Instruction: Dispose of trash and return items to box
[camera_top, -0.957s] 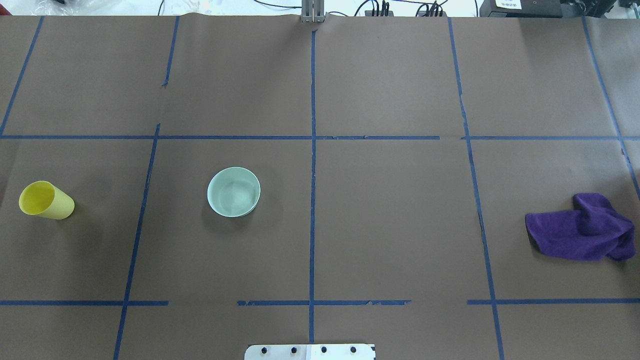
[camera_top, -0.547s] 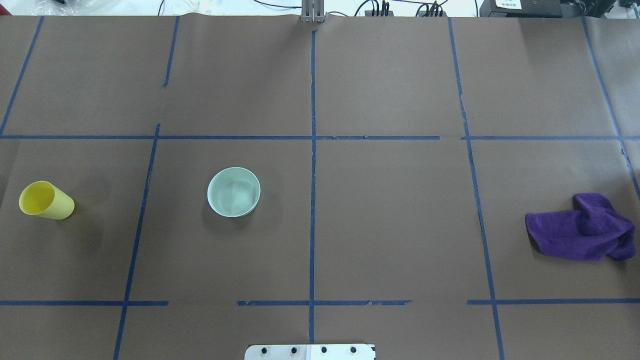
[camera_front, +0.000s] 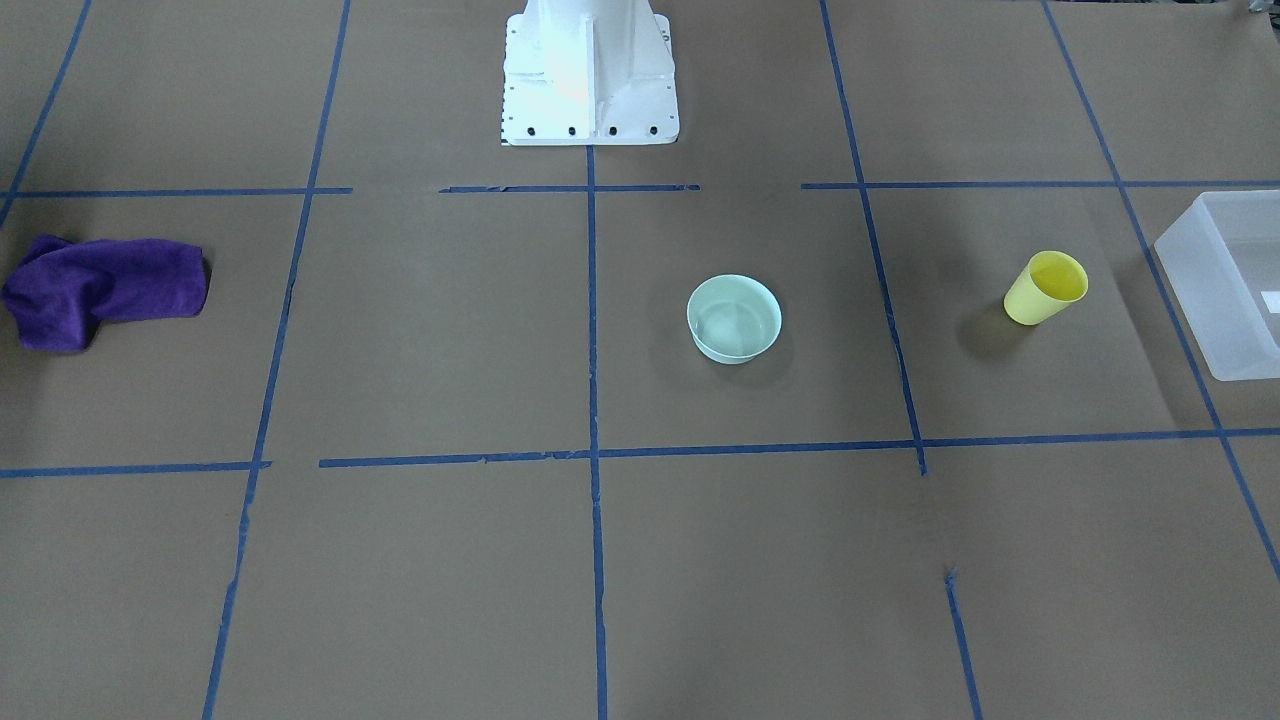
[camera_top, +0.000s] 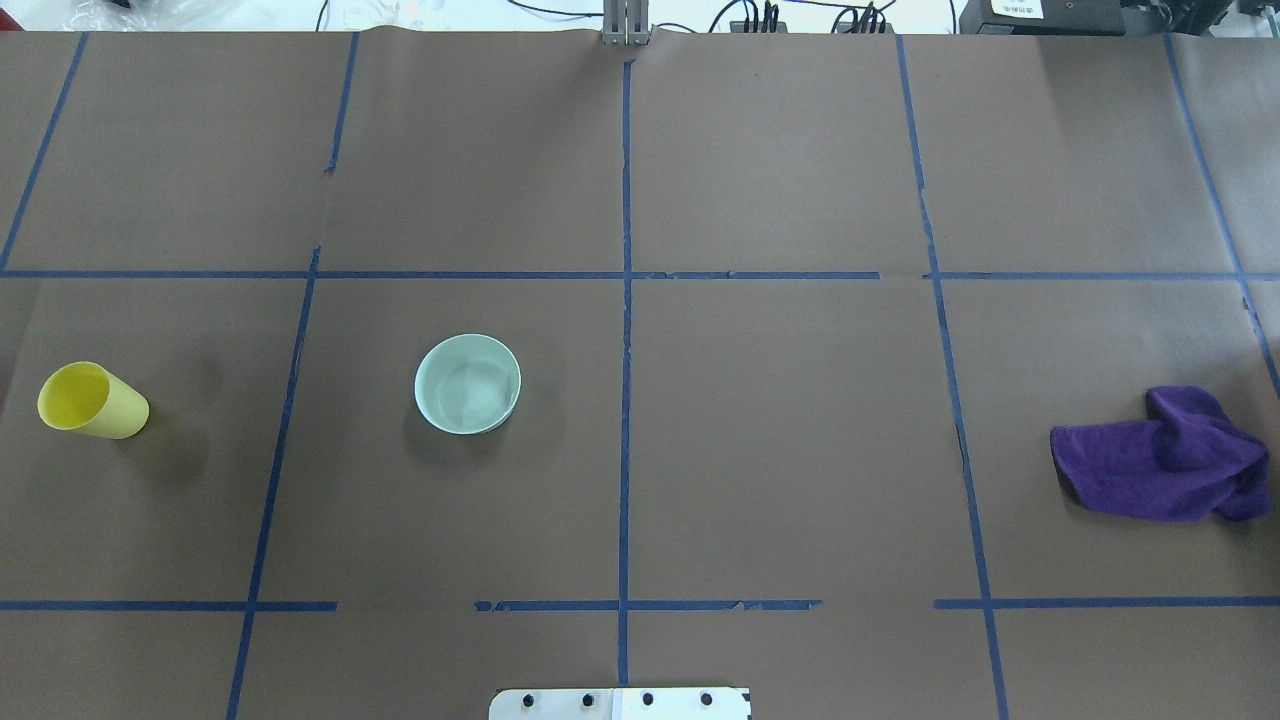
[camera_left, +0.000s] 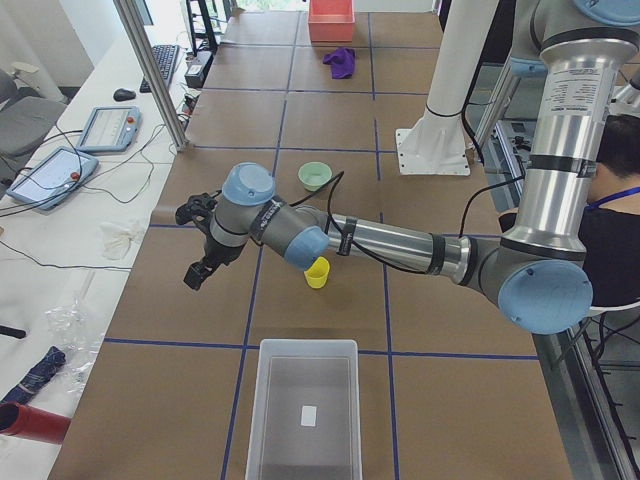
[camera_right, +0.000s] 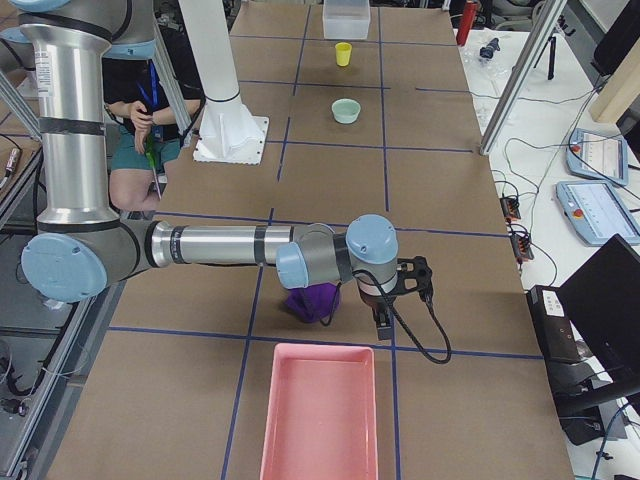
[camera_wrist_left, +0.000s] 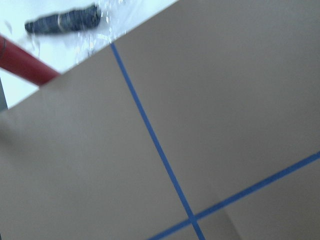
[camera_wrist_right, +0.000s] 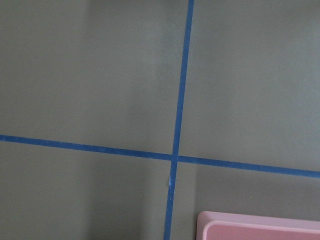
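Note:
The pale mint-green bowl (camera_top: 467, 384) stands upright and empty on the brown table, left of centre; it also shows in the front view (camera_front: 733, 318). The translucent white box (camera_left: 305, 410) sits at the table's left end, its wall showing in the front view (camera_front: 1225, 290). A yellow cup (camera_top: 92, 401) stands between bowl and box. A purple cloth (camera_top: 1165, 456) lies crumpled at the right. My left gripper (camera_left: 197, 268) hovers above the table beyond the cup, away from the bowl. My right gripper (camera_right: 383, 318) hovers beside the cloth. I cannot tell whether either is open.
A pink tray (camera_right: 320, 415) lies at the table's right end, near the cloth. The white robot base (camera_front: 588, 75) stands at the near middle edge. A red tube (camera_wrist_left: 25, 62) and clutter lie on the white side bench. A person sits behind the robot (camera_left: 615, 215).
The bowl, cup and cloth have not moved. A faint shadow beside the yellow cup has shifted slightly.

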